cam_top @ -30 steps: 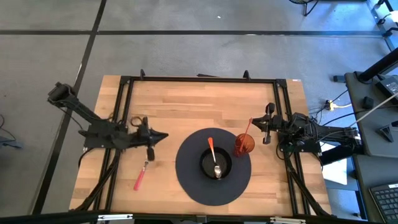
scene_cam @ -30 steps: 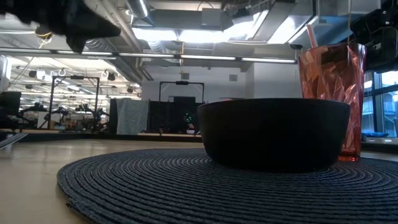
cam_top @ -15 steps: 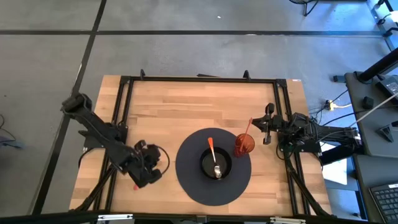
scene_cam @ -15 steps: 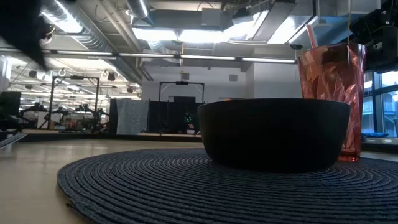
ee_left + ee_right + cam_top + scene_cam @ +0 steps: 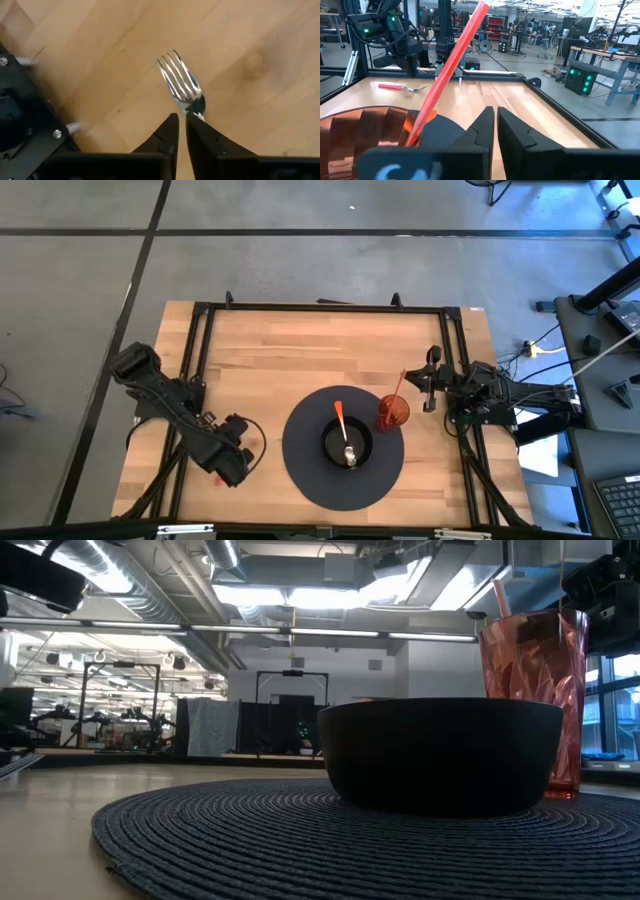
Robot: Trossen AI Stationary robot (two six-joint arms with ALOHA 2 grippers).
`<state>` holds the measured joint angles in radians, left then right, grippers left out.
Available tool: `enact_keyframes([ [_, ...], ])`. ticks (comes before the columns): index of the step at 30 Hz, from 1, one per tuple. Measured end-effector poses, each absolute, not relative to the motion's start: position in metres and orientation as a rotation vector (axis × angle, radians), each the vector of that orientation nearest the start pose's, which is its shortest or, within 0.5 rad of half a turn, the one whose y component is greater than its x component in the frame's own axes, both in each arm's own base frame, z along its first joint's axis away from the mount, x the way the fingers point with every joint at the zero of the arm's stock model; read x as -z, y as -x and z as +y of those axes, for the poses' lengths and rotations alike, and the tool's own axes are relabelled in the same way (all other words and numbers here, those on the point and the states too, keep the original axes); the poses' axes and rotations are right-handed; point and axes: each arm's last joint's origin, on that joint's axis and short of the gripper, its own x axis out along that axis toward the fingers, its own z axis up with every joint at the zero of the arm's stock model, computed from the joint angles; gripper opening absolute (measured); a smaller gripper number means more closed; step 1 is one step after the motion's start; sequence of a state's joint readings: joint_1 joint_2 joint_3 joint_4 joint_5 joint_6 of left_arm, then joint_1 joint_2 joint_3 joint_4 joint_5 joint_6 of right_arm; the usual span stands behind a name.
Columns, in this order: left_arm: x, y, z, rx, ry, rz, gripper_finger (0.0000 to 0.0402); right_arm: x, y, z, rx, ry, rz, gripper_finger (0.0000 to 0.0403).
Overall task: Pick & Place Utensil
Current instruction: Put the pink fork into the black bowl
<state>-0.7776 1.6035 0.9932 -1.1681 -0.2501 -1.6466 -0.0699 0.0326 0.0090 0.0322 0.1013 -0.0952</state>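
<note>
Nearest me, my left gripper [image 5: 181, 131] hangs low over the worktop [image 5: 270, 360], its fingers a narrow slit apart and holding nothing. Its tips sit right at the neck of the fork [image 5: 181, 86], which lies flat on the wood, tines pointing away. I judge this a line-up for a pinch on the handle, not yet a grip. Farther across, the round dark placemat [image 5: 305, 465] carries a black bowl [image 5: 347, 445] with an orange-handled spoon [image 5: 342, 429] resting in it, likely where the fork belongs. Just beside the bowl stands an orange cup [image 5: 392, 412] with a straw [image 5: 398, 388]. Beyond it, my right gripper [image 5: 494, 125] waits, fingers together, empty.
</note>
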Motion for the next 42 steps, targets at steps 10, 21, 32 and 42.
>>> enact_keyframes([
  [10,-0.181,-0.177,-0.173,-0.815,0.470,1.357,0.0116,-0.167,-0.099,-0.009,0.155,0.104,-0.001,0.0023],
  [21,-0.179,-0.180,-0.178,-0.772,0.525,1.361,0.0221,-0.167,-0.099,-0.009,0.155,0.105,0.000,0.0023],
  [32,-0.162,-0.186,-0.179,-0.718,0.550,1.431,0.0219,-0.167,-0.099,-0.009,0.155,0.105,0.002,0.0023],
  [42,-0.137,-0.177,-0.171,-0.696,0.604,1.462,0.0214,-0.166,-0.099,-0.009,0.155,0.105,0.009,0.0023],
])
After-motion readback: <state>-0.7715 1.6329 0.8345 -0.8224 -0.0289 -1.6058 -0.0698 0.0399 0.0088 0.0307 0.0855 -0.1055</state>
